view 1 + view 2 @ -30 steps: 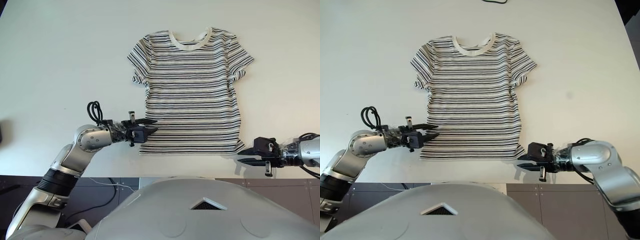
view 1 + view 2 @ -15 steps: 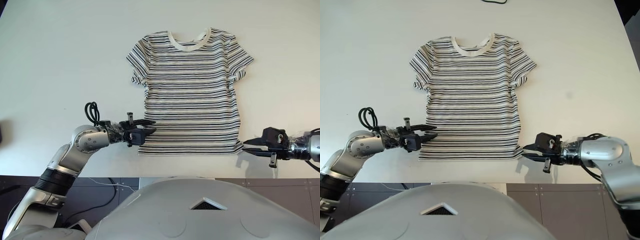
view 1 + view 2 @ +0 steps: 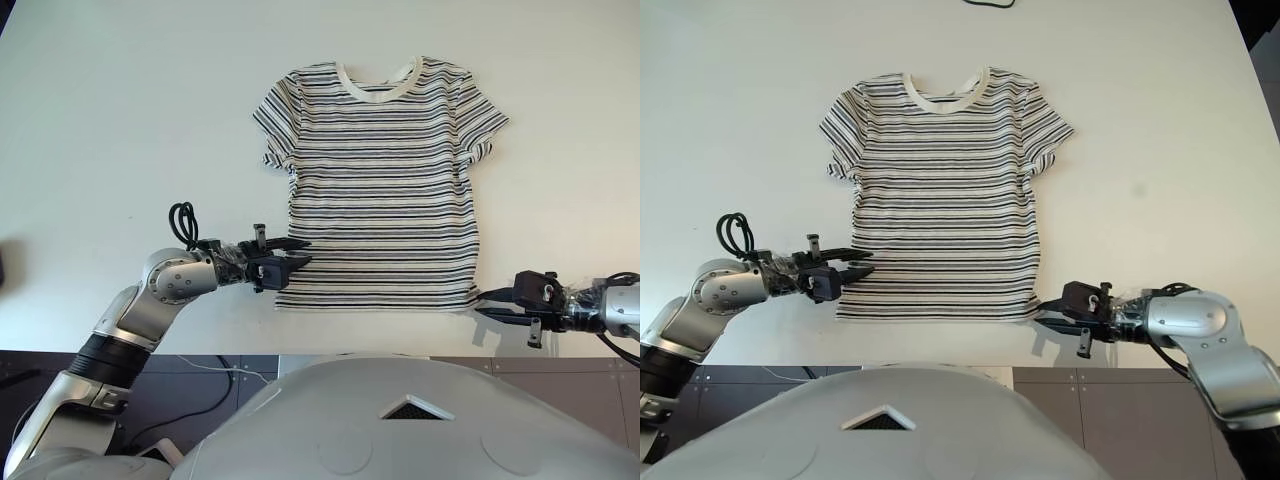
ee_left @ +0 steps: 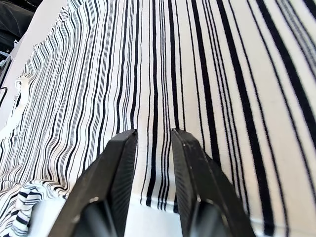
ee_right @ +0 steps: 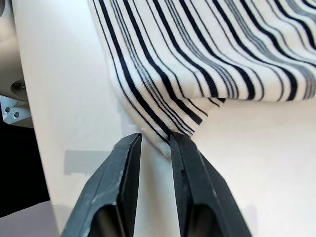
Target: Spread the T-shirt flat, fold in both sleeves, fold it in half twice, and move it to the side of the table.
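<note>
The striped T-shirt (image 3: 380, 180) lies flat on the white table (image 3: 120, 120), collar at the far side and both sleeves spread out. My left gripper (image 3: 298, 252) is at the shirt's lower left hem. It is open, and its fingers (image 4: 123, 158) rest over the striped cloth just inside the hem edge. My right gripper (image 3: 486, 305) is at the lower right hem corner, low over the table. It is open by a narrow gap, and the corner of the hem (image 5: 168, 140) sits at its fingertips.
The table's front edge runs just on the near side of both grippers. A black cable (image 3: 990, 3) lies at the far edge. Bare table stretches wide to the left and right of the shirt.
The right gripper shifted slightly right and back at the hem corner. The left gripper shifted slightly left, and the lower left hem shifted a little with it.
</note>
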Available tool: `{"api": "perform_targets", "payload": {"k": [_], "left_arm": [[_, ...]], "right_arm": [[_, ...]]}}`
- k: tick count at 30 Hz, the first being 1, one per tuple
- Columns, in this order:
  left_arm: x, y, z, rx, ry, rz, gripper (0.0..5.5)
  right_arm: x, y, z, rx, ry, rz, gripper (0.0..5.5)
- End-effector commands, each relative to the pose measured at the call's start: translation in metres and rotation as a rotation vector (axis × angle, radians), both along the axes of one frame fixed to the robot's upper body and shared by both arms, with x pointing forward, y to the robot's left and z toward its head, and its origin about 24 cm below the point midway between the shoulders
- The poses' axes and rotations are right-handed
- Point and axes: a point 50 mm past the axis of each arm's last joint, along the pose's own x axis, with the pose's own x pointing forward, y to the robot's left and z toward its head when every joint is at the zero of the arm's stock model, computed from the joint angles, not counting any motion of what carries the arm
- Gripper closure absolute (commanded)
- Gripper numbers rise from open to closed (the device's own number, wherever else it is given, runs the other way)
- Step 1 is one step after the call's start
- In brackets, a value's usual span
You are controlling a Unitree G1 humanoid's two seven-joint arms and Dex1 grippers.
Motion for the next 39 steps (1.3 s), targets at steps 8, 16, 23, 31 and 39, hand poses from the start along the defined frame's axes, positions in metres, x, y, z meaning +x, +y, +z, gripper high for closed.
{"api": "perform_targets", "payload": {"k": [8,16,23,31,39], "left_arm": [[-0.061,0.036,-0.020,0.258,0.233,-0.037,4.23],[-0.068,0.030,-0.004,0.183,0.252,0.011,4.23],[-0.037,0.020,0.026,0.009,0.202,0.113,4.23],[0.021,0.028,0.069,-0.336,0.246,0.457,4.23],[0.103,0.046,0.027,-0.507,0.297,1.017,4.23]], "right_arm": [[-0.033,-0.006,0.009,-0.060,0.106,0.009,4.46],[-0.038,-0.007,0.014,-0.059,0.093,0.008,4.46],[-0.015,-0.001,0.031,0.007,-0.020,-0.005,4.46],[0.022,-0.016,0.041,0.034,-0.176,-0.132,4.46],[0.074,-0.015,0.038,0.102,-0.340,-0.327,4.46]]}}
